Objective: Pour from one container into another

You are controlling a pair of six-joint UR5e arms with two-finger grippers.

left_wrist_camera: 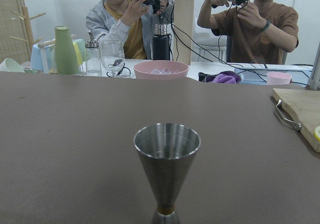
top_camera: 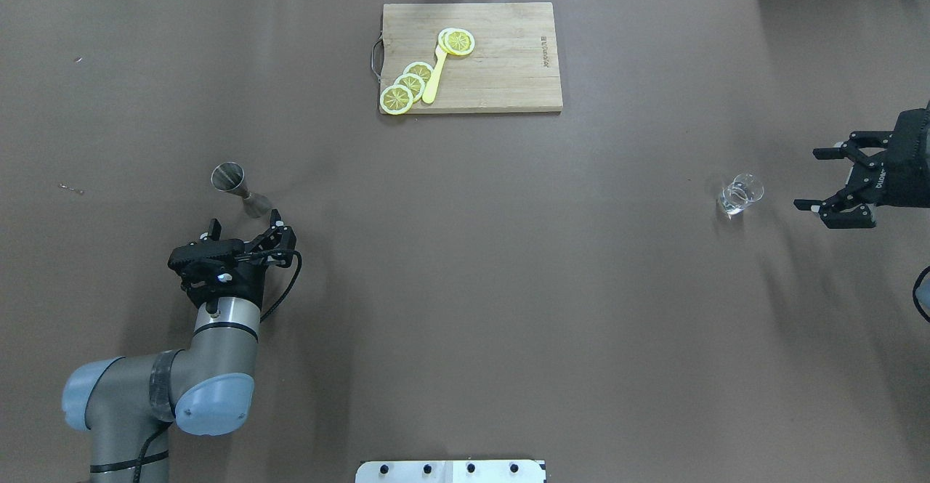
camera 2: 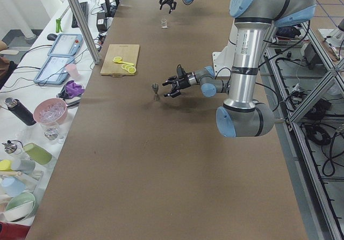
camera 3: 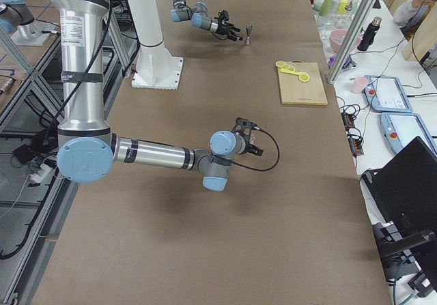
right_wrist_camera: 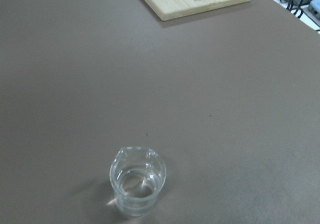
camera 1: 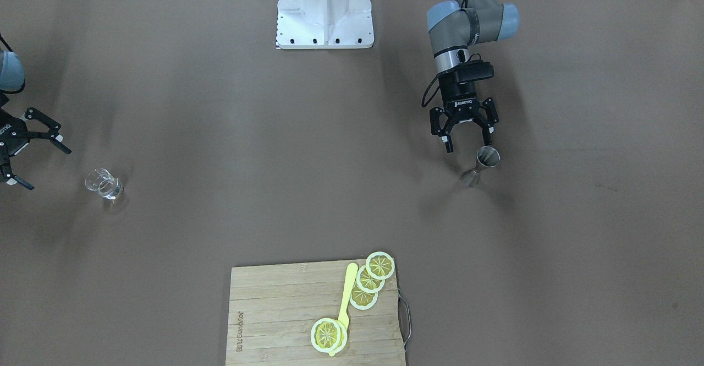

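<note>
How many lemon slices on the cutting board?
4 lemon slices clearly. Three overlap in a row by the cutting board's handle edge, the other two at and; one lies at the end of the yellow utensil. A rim beneath that one hints at a hidden fifth.

Overhead and front-facing cameras look steeply down from opposite sides, sharing the cutting board. Side cameras view the table lengthwise. Wrist cameras sit low and close: jigger, glass.
</note>
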